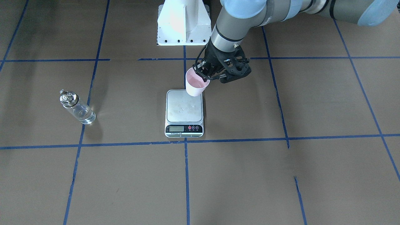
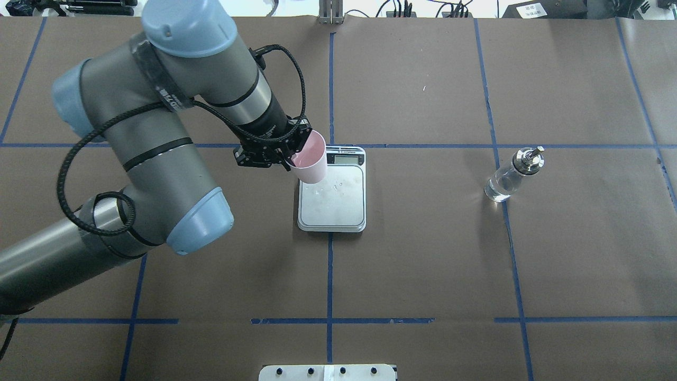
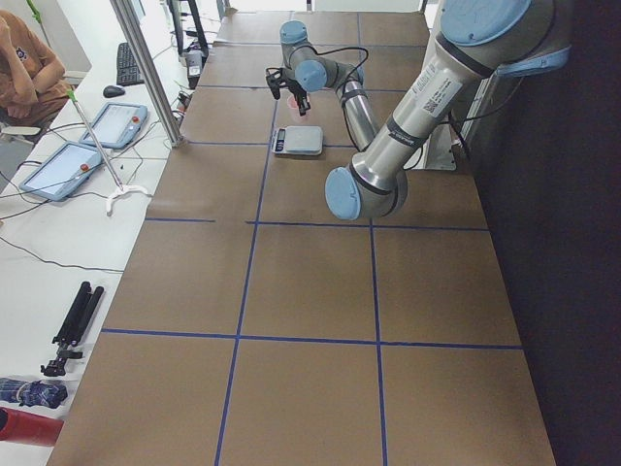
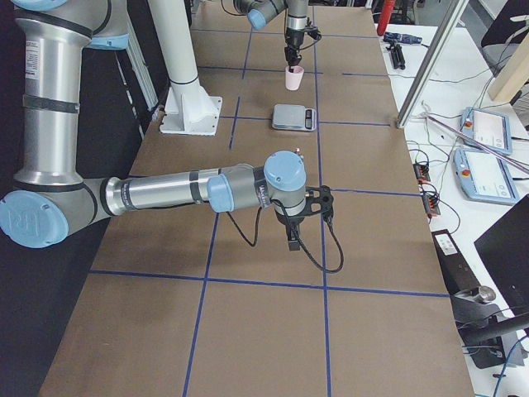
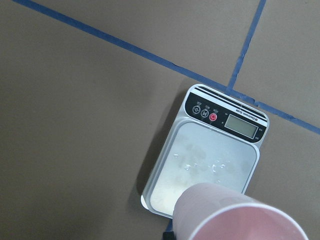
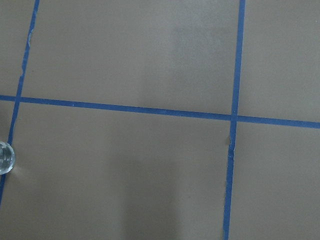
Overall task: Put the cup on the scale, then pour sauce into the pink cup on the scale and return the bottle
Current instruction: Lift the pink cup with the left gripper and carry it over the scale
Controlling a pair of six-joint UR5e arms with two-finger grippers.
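No brand legible anywhere: the scale has a line of tiny print under its LCD and the left arm carries a white sticker in the ext. left view, both too small to read; the LCD looks blank grey. L gripper is clamped on the rim of the cup, one finger inside, one outside. The cup hangs tilted and clear of the platform, by the scale's edge on the robot's left side. Overhead puts it over the display-end corner, front view over the opposite end, so exact spot can't be fixed. The cup is pale pink, tapered, with a pinker inside that looks dry in the front view. Only the L wrist cam shows the scale's detail: one red and two black buttons beside the LCD, and droplets or smears on the steel platform, w/ the cup's rim big in the lower right corner. The bottle stands well apart on the robot's right side, on a blue tape line; it is clear glass w/ a shiny metal cap and spout, and the sauce inside is colourless. R gripper shows only in the ext. right view, low over bare brown paper and well short of the scale; its fingers are wide apart. Ext. left alone shows a person at a side bench w/ two tablets
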